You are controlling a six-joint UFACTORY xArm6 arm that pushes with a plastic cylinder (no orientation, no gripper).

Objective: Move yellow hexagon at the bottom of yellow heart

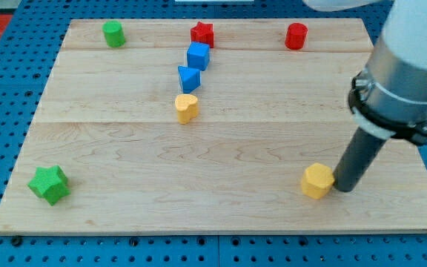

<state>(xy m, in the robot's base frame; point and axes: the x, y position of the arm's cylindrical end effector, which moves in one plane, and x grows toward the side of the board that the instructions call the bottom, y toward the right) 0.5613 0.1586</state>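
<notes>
The yellow hexagon (317, 180) lies near the view's bottom right of the wooden board (221, 148). The yellow heart (187, 108) sits left of the board's middle, far to the upper left of the hexagon. My tip (343, 188) rests on the board right beside the hexagon's right side, touching or almost touching it. The dark rod rises from it up to the right into the grey arm.
A blue triangle-like block (189, 78) and a blue cube (198, 55) stand just above the heart. A red star (202, 33), a red cylinder (296, 35) and a green cylinder (113, 34) line the top edge. A green star (50, 185) lies at the bottom left.
</notes>
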